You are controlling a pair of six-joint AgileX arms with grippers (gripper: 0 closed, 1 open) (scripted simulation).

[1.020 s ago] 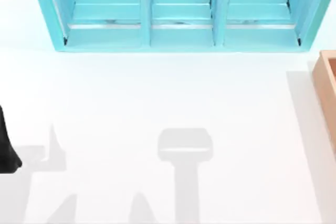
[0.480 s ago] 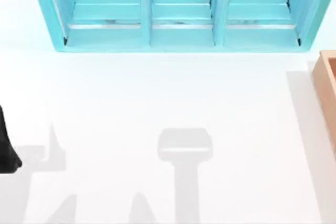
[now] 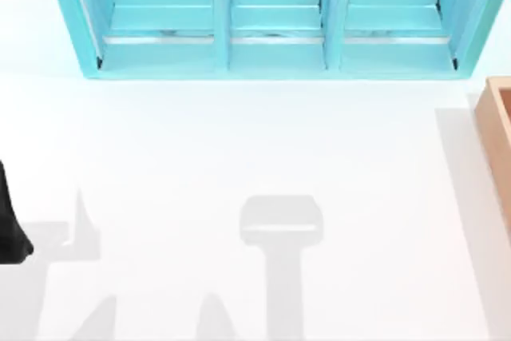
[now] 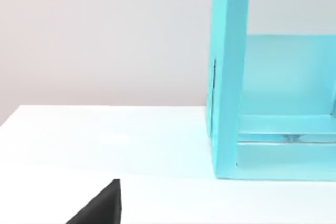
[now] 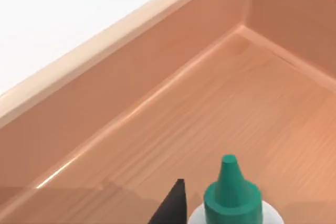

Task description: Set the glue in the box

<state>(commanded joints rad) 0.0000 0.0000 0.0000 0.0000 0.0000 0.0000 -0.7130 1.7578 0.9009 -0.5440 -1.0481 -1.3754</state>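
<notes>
The glue (image 5: 232, 198) stands upright with its green cap over the floor of the box (image 5: 157, 77), well inside the walls, so it can be set down there. Whether the right gripper pinches it I cannot tell, since only a dark tip shows beside the bottle. The left arm (image 3: 9, 229) sits parked at the table's left edge, its fingers' state unclear, clear of the turquoise shelf unit (image 3: 271, 17).

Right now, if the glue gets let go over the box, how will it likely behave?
The glue, small with a tapering green cap, probably weighs little and may tip or roll on the box's smooth floor. Its thick walls should contain it.

We see bright, even light — soft grey shadows fall across the white desk (image 3: 239, 141), and a thin glare line runs along the box (image 5: 157, 103) floor's edge, everything slightly soft.
</notes>
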